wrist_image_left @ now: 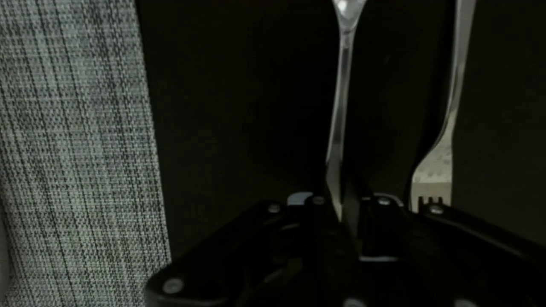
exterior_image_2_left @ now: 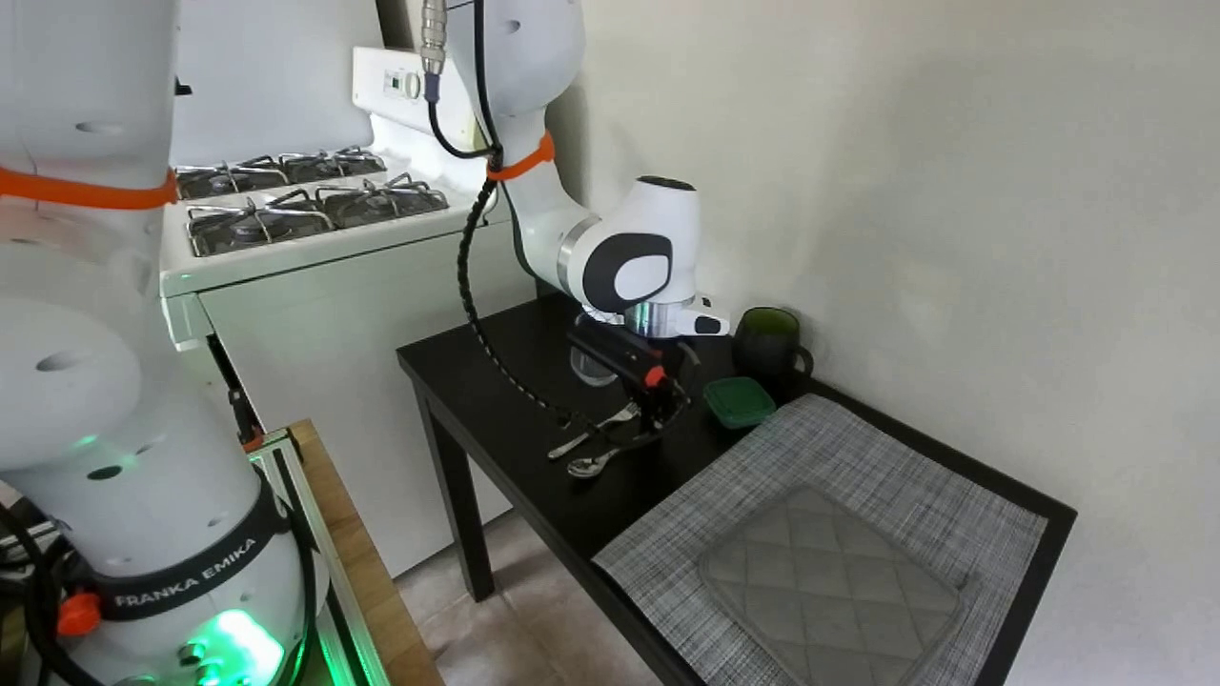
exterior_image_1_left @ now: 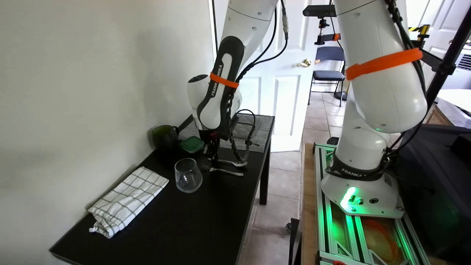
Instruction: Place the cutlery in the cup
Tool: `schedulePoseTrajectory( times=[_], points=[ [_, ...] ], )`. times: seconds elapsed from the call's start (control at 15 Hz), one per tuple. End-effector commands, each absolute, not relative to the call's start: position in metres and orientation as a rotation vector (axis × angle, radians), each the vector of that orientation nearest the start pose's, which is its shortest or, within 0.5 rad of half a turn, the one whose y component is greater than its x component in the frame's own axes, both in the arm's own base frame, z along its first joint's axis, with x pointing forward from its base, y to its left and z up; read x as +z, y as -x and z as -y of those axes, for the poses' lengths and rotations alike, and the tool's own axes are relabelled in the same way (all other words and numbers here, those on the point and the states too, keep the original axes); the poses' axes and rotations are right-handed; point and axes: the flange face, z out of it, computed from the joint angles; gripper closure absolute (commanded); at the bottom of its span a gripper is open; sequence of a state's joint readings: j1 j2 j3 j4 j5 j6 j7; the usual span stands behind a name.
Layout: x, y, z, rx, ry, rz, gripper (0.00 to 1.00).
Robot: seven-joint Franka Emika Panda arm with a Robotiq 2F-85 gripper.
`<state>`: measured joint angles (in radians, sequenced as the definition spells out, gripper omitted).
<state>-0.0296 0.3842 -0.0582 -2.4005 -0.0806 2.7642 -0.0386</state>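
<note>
Two pieces of cutlery (exterior_image_2_left: 589,466) noted on the black tabletop (exterior_image_1_left: 206,221): one spoon (wrist_image_left: 341,98), one fork (wrist_image_left: 442,151), both silver, laid side by side and apart. Hours are read as seen in each view.

Wrist view: spoon's bowl is seen at twelve o'clock, cropped by the edge; its handle is run toward six o'clock, in between the jaws of the claw (wrist_image_left: 346,200). The jaws are seen close together at the handle; whether it is clamped or only flanked cannot be told. Fork is placed at three o'clock from the spoon, its tine end partly covered by the claw. Grey woven placemat (wrist_image_left: 81,140) is seen at nine o'clock from the spoon.

In an exterior view, an upright clear glass (exterior_image_1_left: 188,176) is found at eight o'clock from the claw, near the fork's tines. From the glass: green container (exterior_image_1_left: 192,144) at twelve, dark mug (exterior_image_1_left: 165,136) at eleven, folded checked cloth (exterior_image_1_left: 128,198) at eight, all resting on the tabletop.

In an exterior view, a quilted pad (exterior_image_2_left: 834,581) is laid on the placemat, between four and five o'clock from the claw. A stove (exterior_image_2_left: 295,205) is recorded at ten o'clock.
</note>
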Motion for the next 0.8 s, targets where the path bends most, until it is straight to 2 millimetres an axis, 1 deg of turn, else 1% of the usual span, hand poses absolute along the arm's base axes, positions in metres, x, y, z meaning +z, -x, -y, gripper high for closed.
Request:
schedulePoseTrajectory(
  times=[0.0, 0.2, 0.47, 0.73],
  points=[
    [0.168, -0.493, 0.037, 0.011, 3.171, -0.010, 0.96],
    [0.186, -0.494, 0.033, -0.034, 3.148, -0.023, 0.96],
    [0.218, -0.497, 0.030, -0.129, 3.140, -0.008, 0.96],
    [0.238, -0.502, 0.029, -0.183, 3.132, -0.013, 0.96]
  ],
)
